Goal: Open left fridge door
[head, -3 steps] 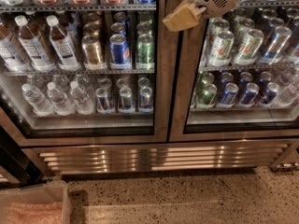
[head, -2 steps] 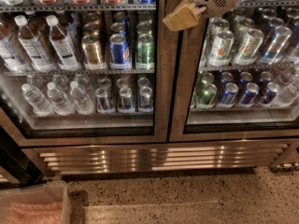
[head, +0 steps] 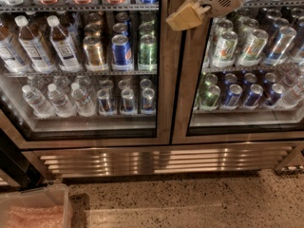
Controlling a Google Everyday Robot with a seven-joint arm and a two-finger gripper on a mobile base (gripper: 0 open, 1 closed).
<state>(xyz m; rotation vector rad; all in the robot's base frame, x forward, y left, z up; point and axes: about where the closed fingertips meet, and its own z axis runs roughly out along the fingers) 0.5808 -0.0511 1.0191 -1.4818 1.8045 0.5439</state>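
The left fridge door (head: 163, 103) is a tall glass pane in a brushed bronze-tinted steel frame. It looks closed, flush with the matching right door (head: 184, 103). Behind its glass are bottles (head: 61, 42), cans (head: 122, 51) and water bottles (head: 59, 99). Mostly cans show behind the right door. My gripper (head: 183, 17), beige-tipped on a white wrist, is at the top centre. It is in front of the seam where the two door frames meet, high up on the doors. The arm comes in from the upper right.
A ribbed steel vent grille (head: 161, 159) runs under the doors. A clear plastic bin (head: 33, 208) sits on the speckled floor (head: 190, 198) at the lower left. A dark upright edge (head: 12, 160) stands at the far left.
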